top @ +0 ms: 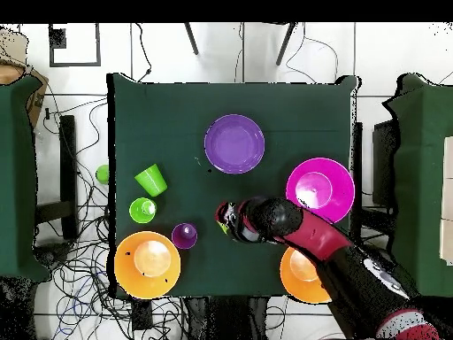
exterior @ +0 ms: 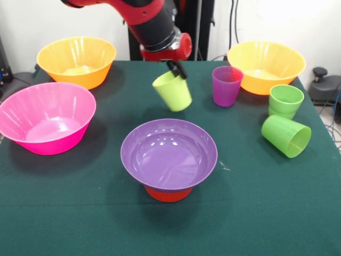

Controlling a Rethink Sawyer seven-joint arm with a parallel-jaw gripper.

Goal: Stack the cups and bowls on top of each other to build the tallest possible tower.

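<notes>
My gripper is shut on the rim of the yellow-green cup. It holds the cup tilted in the air, behind and above the purple bowl. That bowl rests on the upturned small orange bowl, and the two make a low tower. In the overhead view the gripper is just below the purple bowl, and the arm hides most of the held cup. The translucent purple cup stands upright. One green cup stands upright and another lies on its side.
The big pink bowl sits at the left. Orange-yellow bowls stand at the back left and back right. In the overhead view a small green thing lies off the table's left edge. The arm covers part of one orange-yellow bowl.
</notes>
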